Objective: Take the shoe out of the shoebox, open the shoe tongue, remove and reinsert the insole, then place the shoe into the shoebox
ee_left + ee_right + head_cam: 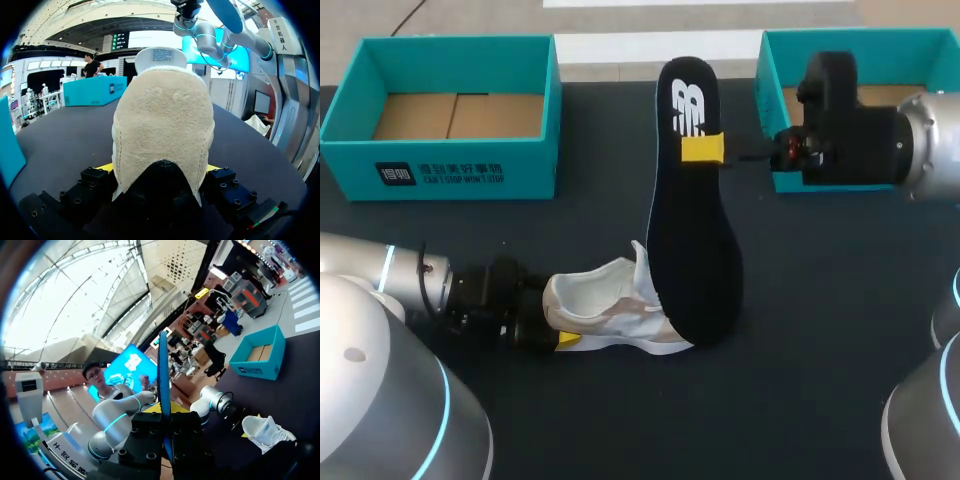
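An open teal shoebox (445,110) with a bare cardboard floor stands well beyond the left gripper (555,320), off to its far side on the dark table (820,330). The left gripper lies low over the table. Its fingers are set fairly wide and clamp the heel of the white shoe (615,315) from both sides. In the left wrist view a yellow tip (107,167) shows at each flank of the fuzzy heel (162,135). The shoe rests on its sole, with its toe pointing away from this gripper and its tongue standing up ahead.

Higher up, the black insole (690,230) stands almost upright. Its lower end is in the air, well above the shoe and not touching it. Its upper part is pinched between the narrowly set fingers of the right gripper (705,148), which holds it from the right. The right wrist view shows the insole edge-on (163,375) between that gripper's fingers, with the shoe (265,432) lying well ahead and below. A second teal shoebox (775,60) sits just behind the right gripper, partly hidden by the arm.
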